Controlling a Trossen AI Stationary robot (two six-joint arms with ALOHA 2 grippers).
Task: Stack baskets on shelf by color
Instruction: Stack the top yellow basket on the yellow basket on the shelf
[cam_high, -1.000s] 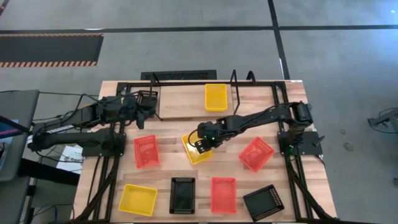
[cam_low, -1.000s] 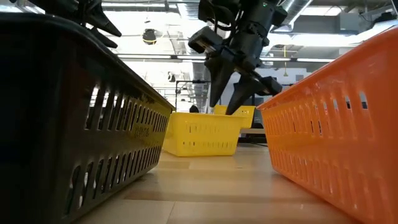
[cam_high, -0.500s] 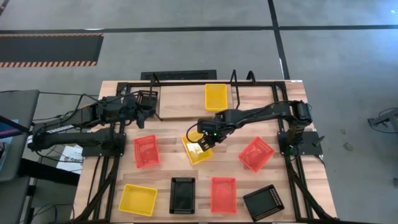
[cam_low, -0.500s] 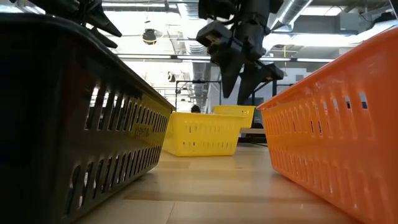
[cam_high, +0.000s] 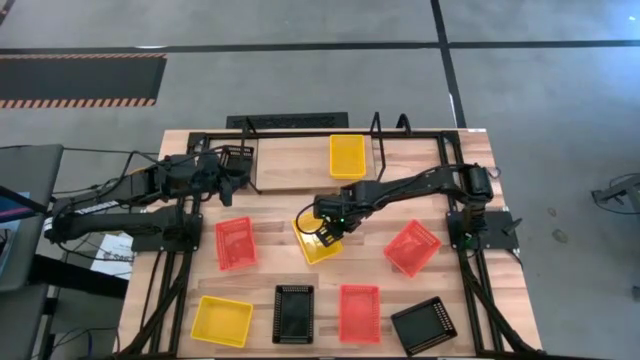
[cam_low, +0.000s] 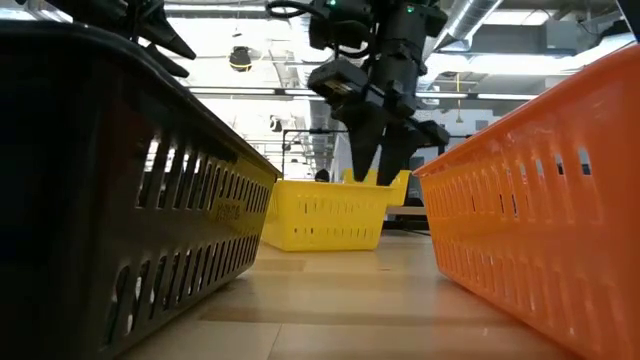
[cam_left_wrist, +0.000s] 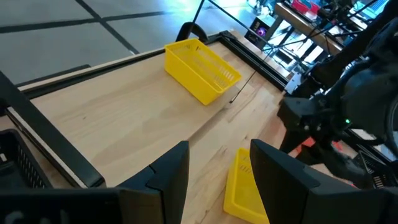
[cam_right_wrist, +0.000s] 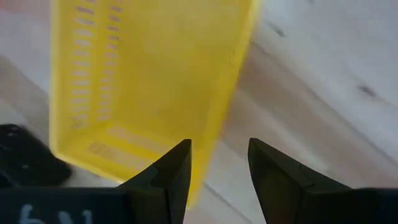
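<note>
We see a wooden tabletop (cam_high: 290, 165) edged by a black frame (cam_high: 300, 133), grey floor (cam_high: 300, 80) with a hazard-striped mat (cam_high: 80, 80), and ceiling ducting (cam_low: 470, 15).

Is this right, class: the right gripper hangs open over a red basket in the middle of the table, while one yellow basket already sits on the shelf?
Not quite. The basket under the right gripper is yellow, not red: the yellow basket shows in the high view and again in the right wrist view. The rest stands: the gripper is open, and another yellow basket sits on the shelf.
</note>
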